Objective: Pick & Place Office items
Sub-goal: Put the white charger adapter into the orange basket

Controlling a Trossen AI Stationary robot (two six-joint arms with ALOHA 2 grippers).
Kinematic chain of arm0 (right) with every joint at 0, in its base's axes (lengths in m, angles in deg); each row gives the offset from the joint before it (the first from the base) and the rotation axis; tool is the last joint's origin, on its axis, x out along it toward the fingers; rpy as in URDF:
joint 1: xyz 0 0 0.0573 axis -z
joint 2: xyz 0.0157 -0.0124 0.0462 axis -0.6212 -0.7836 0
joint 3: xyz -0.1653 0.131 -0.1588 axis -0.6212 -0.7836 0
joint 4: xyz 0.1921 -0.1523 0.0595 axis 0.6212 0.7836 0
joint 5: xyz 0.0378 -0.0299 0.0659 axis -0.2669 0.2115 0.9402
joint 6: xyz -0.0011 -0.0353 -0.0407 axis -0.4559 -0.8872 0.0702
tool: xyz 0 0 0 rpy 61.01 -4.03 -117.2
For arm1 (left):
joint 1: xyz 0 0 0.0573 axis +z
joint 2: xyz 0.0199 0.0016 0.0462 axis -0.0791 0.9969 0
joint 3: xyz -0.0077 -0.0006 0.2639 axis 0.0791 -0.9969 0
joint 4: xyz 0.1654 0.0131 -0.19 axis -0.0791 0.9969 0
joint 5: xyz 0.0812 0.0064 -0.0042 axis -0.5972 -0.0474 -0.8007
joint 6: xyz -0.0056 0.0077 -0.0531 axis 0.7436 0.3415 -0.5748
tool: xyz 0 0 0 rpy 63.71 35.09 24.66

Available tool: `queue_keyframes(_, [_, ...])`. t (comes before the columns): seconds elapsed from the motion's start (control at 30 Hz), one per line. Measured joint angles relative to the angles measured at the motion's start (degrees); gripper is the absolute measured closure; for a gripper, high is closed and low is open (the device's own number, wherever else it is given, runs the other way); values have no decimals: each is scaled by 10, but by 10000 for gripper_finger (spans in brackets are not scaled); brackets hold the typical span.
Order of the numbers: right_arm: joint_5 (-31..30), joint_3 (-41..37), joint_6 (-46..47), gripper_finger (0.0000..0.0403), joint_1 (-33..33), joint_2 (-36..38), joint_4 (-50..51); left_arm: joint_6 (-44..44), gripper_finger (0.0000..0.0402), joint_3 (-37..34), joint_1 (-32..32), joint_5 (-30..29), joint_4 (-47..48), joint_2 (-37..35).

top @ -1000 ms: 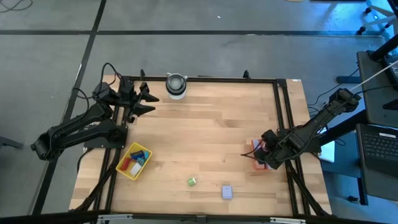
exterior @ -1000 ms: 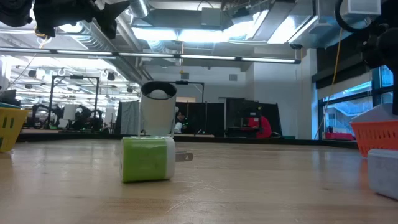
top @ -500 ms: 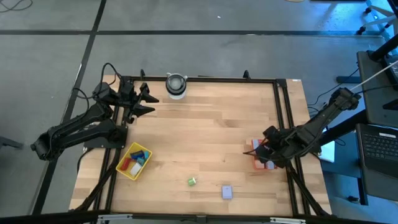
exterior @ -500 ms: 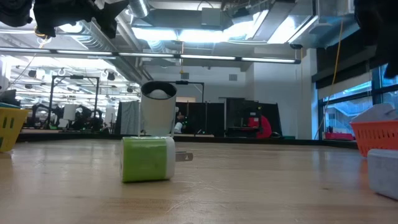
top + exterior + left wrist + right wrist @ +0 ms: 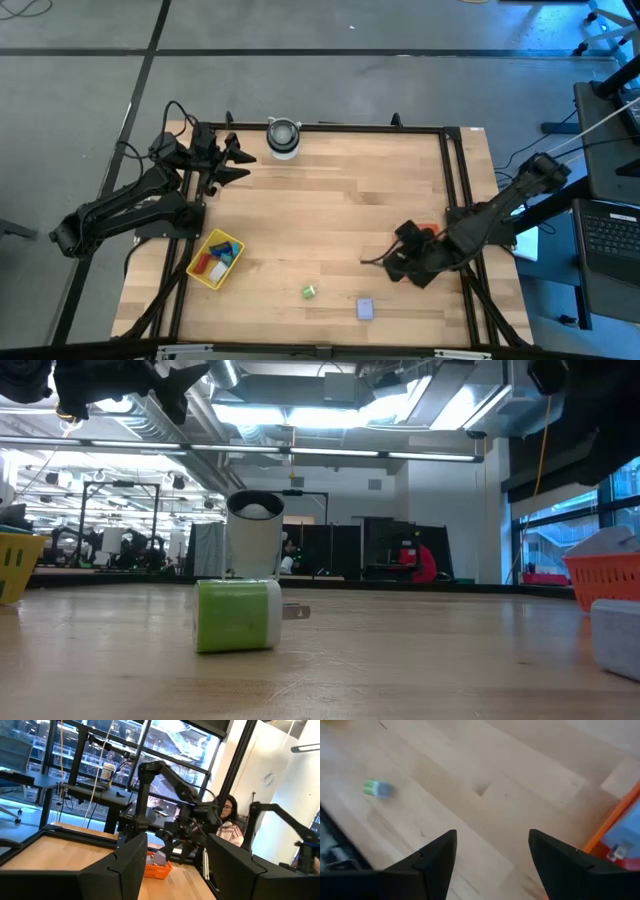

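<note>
Your wooden table (image 5: 330, 190) carries everything; start at its near edge, where a lavender block (image 5: 365, 308) lies with a bright green block (image 5: 309, 291) just to its left, both untouched. Farther left, your yellow tray (image 5: 203, 271) holds several small red and blue items. Your right gripper (image 5: 375, 260) hovers over bare wood beside the orange-red tray (image 5: 615, 822), fingers spread apart and holding nothing. At the far edge stands the grey-white cylinder (image 5: 283, 138), and your left gripper (image 5: 243, 165) waits near that corner, fingers parted, empty.
</note>
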Motion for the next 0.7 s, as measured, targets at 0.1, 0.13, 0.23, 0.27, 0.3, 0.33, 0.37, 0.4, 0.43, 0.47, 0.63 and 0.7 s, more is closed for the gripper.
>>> queue_keyframes(0.1, [9,84,-29,154,9,-70,65,-1,201,0,0,0,0,0])
queue_keyframes(0.13, [7,118,-44,154,12,-92,100,-1,201,0,0,0,0,0])
queue_keyframes(0.23, [1,217,-64,154,18,-155,230,3,201,0,0,1,0,0])
queue_keyframes(0.27, [1,248,-69,154,20,-174,271,3,201,0,0,3,0,0])
queue_keyframes(0.3, [4,277,-72,154,22,-190,304,3,201,0,0,8,0,0])
queue_keyframes(0.33, [15,303,-77,154,24,-201,325,3,201,0,0,12,0,0])
queue_keyframes(0.37, [24,329,-82,154,26,-210,340,3,201,0,0,17,0,0])
queue_keyframes(0.4, [33,349,-77,154,28,-215,343,3,201,0,0,23,0,0])
queue_keyframes(0.43, [47,367,-72,154,29,-218,339,2,201,0,0,27,0,0])
queue_keyframes(0.47, [60,383,-65,154,31,-219,329,-1,201,0,0,27,0,0])
queue_keyframes(0.63, [95,418,30,154,28,-220,269,-20,201,0,0,30,0,0])
queue_keyframes(0.7, [113,418,73,154,22,-222,241,-26,201,0,0,41,1,0])
